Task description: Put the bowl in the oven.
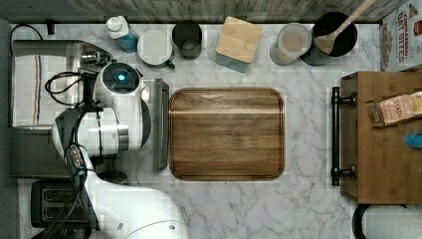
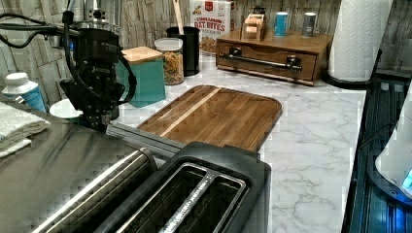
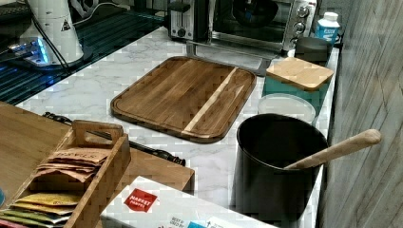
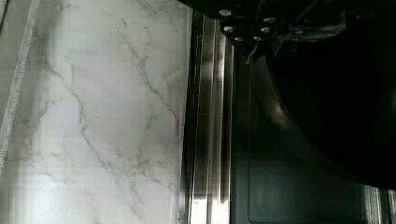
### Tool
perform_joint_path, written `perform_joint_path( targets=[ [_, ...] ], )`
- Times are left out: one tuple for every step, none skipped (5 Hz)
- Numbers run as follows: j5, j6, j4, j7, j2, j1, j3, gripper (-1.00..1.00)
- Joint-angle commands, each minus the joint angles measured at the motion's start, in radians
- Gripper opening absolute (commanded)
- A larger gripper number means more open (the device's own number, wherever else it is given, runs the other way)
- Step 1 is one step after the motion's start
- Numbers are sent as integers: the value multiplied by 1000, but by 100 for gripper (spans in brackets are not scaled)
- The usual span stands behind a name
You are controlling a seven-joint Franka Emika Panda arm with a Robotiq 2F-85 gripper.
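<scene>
The bowl [image 3: 254,11] is sitting inside the oven [image 3: 285,28], whose door is lying open toward the cutting board [image 3: 185,95]. The gripper [image 2: 97,121] is hanging at the oven's mouth; its fingers are nearly closed.

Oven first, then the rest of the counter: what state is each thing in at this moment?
oven: door open, folded down flat
bowl: in the oven's opening, behind the lowered door
claw: lowered at the oven's front
cutting board: bare
toaster: slots empty
crock: upright, wooden spoon leaning in it
teal canister: wooden lid on
drawer: shut
</scene>
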Motion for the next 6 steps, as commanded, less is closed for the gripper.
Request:
perform_joint_path(
  targets=[
    [151,48,100,-43,81,-11,87,-100],
    [159,121,51,-1,31,-14,70,100],
    [159,165,8,30,-26,-31,55,100],
    [249,230,-55,20,-89,-86,53,100],
    [261,311,-128,82,-163,-98,9,100],
    [261,311,-128,83,-163,-99,10,100]
  ],
)
